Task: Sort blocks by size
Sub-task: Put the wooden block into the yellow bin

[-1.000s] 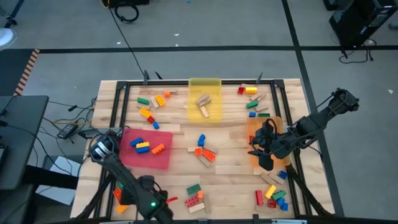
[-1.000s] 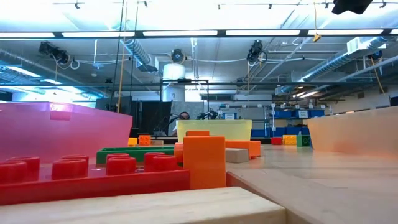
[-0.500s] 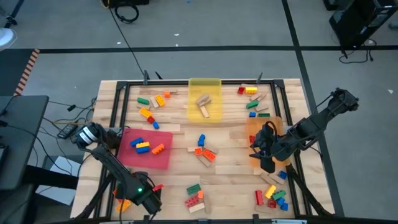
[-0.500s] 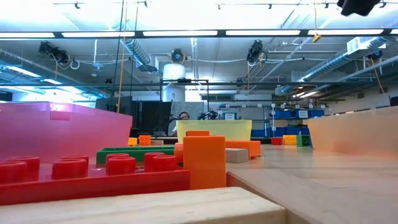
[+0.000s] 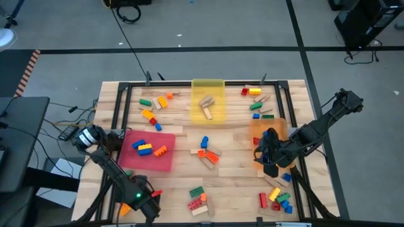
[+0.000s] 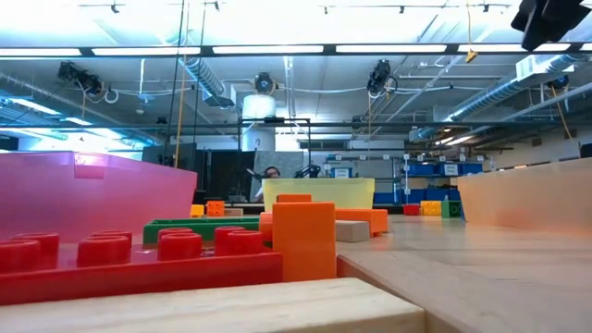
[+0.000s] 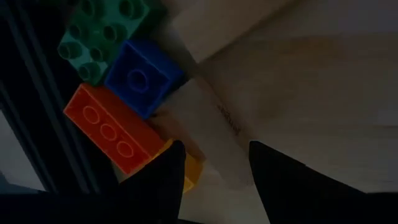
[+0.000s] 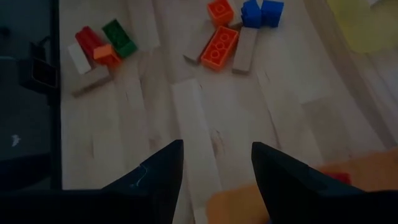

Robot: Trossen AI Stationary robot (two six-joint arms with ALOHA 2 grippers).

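high: left gripper [image 5: 144, 203] at table's near-left corner, right gripper [image 5: 270, 159] over orange tray [image 5: 261, 131]; blocks [image 5: 205, 153] scattered | low: tan block closest | left wrist: jaws parted astride tan block [image 7: 208, 127] bearing unreadable print | right wrist: jaws apart, empty, above a long tan plank [image 8: 198, 134]

Bare bench [image 5: 233, 135] lies open right of the red tray [image 5: 150, 151], up to the orange tray [image 5: 268, 142], broken only by a small cluster of bricks [image 5: 206, 153] midway. Below the red tray, the left end effector [image 5: 146, 203] crowds the corner beside an orange brick [image 7: 112, 130], a blue brick [image 7: 140, 78] and a green brick [image 7: 102, 34]. The right end effector [image 5: 270, 161] hovers over the orange tray's edge.
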